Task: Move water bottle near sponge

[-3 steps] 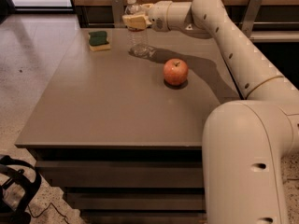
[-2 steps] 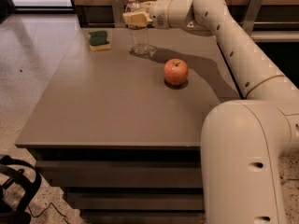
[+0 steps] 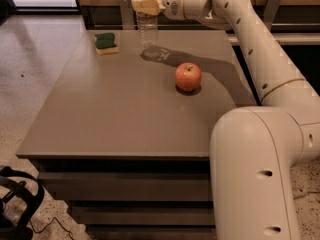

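Note:
The water bottle [image 3: 147, 31] is a clear ribbed bottle hanging upright above the back of the table, its shadow on the tabletop below it. My gripper [image 3: 146, 6] is shut around its upper part, and the fingers hide the label band. The sponge [image 3: 106, 42], dark green on a yellow base, lies on the table to the left of the bottle, a short gap away.
A red apple [image 3: 188, 77] sits on the grey table [image 3: 115, 119] right of centre, in front of the bottle. My arm reaches in from the right over the table's back right corner. A railing and wall run behind the table. Dark gear lies on the floor at bottom left.
My gripper has risen with the water bottle, lifting it off the table. The sponge and apple have not moved.

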You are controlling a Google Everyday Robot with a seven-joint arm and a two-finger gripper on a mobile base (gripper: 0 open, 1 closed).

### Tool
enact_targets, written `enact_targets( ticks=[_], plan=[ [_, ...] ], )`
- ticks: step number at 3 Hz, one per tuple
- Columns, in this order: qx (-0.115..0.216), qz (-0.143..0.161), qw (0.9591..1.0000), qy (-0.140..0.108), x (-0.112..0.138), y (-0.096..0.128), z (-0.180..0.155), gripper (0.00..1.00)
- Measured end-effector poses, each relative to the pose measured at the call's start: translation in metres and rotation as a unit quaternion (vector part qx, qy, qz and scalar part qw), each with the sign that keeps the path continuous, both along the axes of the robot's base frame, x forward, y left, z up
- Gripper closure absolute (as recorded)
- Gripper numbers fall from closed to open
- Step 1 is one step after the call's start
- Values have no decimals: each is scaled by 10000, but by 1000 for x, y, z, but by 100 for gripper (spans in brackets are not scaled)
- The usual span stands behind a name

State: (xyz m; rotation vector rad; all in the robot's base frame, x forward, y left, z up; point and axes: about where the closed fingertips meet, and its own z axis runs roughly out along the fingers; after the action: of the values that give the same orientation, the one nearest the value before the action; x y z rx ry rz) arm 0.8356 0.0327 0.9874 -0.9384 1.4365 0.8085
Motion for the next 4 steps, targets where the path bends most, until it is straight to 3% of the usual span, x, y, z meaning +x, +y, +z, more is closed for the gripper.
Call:
enact_targets(
  ticks=[2,4],
  plan=[
    [73,-96,9999,11,6,11,-2,100],
    [87,-310,9992,-243,10,11,-12,100]
  ],
)
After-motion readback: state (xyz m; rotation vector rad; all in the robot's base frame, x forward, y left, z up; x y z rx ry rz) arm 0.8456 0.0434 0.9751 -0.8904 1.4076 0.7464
